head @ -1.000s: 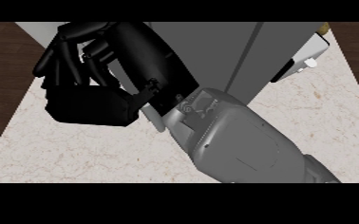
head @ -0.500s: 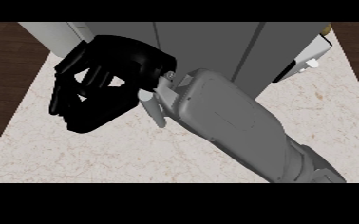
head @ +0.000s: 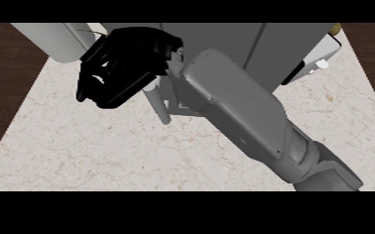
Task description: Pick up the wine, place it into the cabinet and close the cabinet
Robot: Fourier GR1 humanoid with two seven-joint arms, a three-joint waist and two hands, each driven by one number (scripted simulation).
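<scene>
**Cabinet stage: wine out of sight**

Right hand (head: pixel 121 72) is at the cabinet (head: pixel 219 37) front, fingers curled inward. Nothing shows inside the curl, and I cannot tell whether it touches anything. The wine is not visible anywhere; it may be inside the cabinet or hidden behind the right forearm (head: pixel 234 104) — cannot tell which.

Judged step: closing, or the end of placing. The next move would call for confirming that the bottle sits fully inside, then swinging the door shut.

Materials: the cabinet is flat matte grey with straight seams. The counter (head: pixel 88 144) is pale veined marble. A thin pale bar (head: pixel 158 106) lies just below the hand — possibly a handle. The forearm shell is smooth and boxy.
</scene>
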